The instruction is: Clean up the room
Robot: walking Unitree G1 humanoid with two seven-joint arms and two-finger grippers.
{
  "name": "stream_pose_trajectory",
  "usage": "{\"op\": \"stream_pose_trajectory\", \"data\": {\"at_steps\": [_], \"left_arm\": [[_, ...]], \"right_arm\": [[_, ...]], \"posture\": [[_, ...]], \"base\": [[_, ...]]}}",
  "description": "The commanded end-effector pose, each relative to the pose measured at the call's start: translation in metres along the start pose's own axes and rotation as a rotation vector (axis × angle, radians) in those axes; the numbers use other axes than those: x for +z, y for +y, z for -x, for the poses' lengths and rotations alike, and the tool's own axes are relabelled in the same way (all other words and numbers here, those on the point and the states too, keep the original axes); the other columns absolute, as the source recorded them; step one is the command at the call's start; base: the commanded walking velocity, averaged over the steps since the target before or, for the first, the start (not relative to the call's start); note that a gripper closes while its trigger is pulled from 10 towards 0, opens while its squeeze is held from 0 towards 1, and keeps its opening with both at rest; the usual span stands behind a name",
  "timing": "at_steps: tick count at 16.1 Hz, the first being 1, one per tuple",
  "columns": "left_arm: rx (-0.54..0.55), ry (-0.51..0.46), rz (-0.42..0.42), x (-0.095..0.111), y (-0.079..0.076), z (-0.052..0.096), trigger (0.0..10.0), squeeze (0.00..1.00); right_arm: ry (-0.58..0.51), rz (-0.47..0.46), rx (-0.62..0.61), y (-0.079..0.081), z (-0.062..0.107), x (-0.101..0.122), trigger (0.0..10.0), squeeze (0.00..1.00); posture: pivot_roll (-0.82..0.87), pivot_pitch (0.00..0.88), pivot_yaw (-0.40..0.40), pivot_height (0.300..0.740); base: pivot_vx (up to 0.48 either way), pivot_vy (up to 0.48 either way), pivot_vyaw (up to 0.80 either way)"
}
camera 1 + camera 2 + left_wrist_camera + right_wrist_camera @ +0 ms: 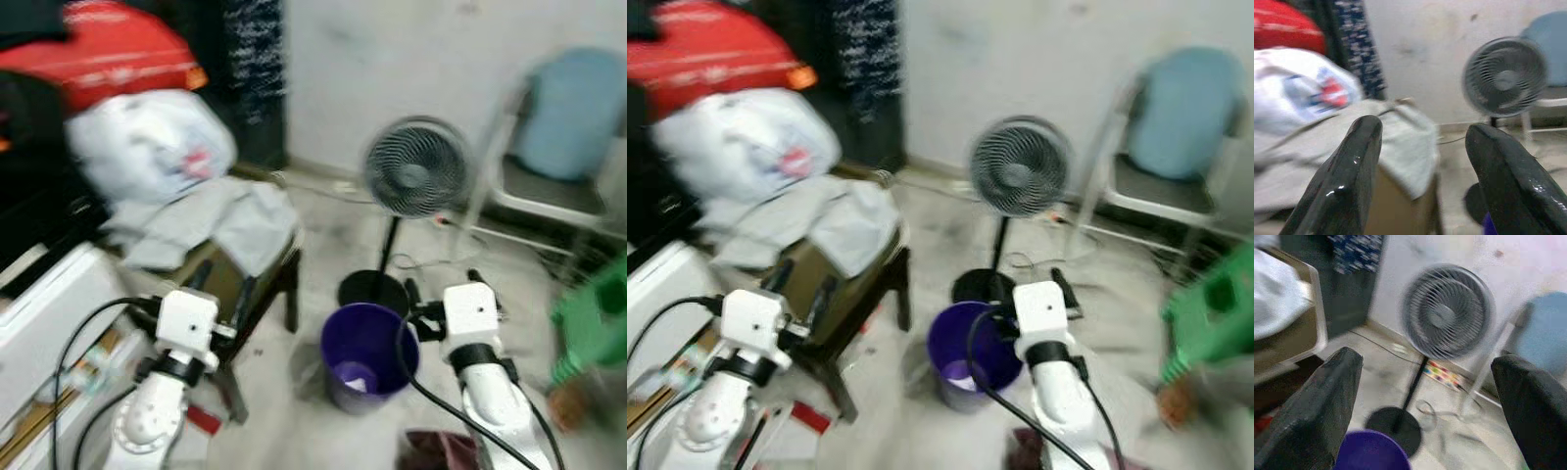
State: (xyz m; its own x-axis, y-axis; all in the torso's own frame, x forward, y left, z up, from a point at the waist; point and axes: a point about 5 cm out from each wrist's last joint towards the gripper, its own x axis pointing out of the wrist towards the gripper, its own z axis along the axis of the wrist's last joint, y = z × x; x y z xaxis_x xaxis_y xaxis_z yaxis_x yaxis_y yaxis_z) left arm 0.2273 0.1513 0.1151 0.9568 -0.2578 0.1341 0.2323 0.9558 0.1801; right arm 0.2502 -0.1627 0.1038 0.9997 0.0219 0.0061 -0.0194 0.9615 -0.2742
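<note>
blurred view of a cluttered room. a round purple bin (367, 357), open-topped with a pale scrap inside, stood on the floor between the two arms, just before a black pedestal fan (416, 166). left gripper (1422, 183) and right gripper (1430, 416) were both raised, fingers apart, holding nothing.

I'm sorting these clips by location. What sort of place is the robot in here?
Probably a cluttered spare or storage room in a home: a pedestal fan stands on the bare floor beside a purple bin, a chair sits by the wall, and bags and cloth are heaped on a small table.
</note>
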Motion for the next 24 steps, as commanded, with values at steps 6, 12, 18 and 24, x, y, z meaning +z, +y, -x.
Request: {"op": "stream_pose_trajectory", "data": {"at_steps": [6, 12, 18, 24], "left_arm": [[-0.068, 0.007, 0.017, 0.001, -0.008, -0.003, 10.0, 0.0], [-0.102, 0.0, 0.046, 0.004, -0.013, -0.004, 10.0, 0.0], [-0.124, -0.002, 0.067, 0.005, -0.016, -0.005, 10.0, 0.0], [-0.094, 0.028, 0.034, 0.002, -0.014, -0.007, 10.0, 0.0]], "right_arm": [[-0.006, -0.005, -0.013, -0.002, -0.004, 0.0, 10.0, 0.0], [-0.004, -0.011, -0.003, -0.003, -0.004, 0.0, 10.0, 0.0], [0.005, -0.021, 0.009, -0.004, -0.005, -0.001, 10.0, 0.0], [0.004, -0.021, 0.018, -0.004, -0.008, -0.001, 10.0, 0.0]], "posture": [[-0.07, 0.053, 0.007, 0.74], [-0.08, 0.072, -0.006, 0.74], [-0.09, 0.079, -0.012, 0.74], [-0.08, 0.08, -0.016, 0.74]], "base": [[0.0, 0.0, 0.67], [0.0, 0.0, 0.0], [0.0, 0.0, -0.32], [0.0, 0.0, 0.0]]}}
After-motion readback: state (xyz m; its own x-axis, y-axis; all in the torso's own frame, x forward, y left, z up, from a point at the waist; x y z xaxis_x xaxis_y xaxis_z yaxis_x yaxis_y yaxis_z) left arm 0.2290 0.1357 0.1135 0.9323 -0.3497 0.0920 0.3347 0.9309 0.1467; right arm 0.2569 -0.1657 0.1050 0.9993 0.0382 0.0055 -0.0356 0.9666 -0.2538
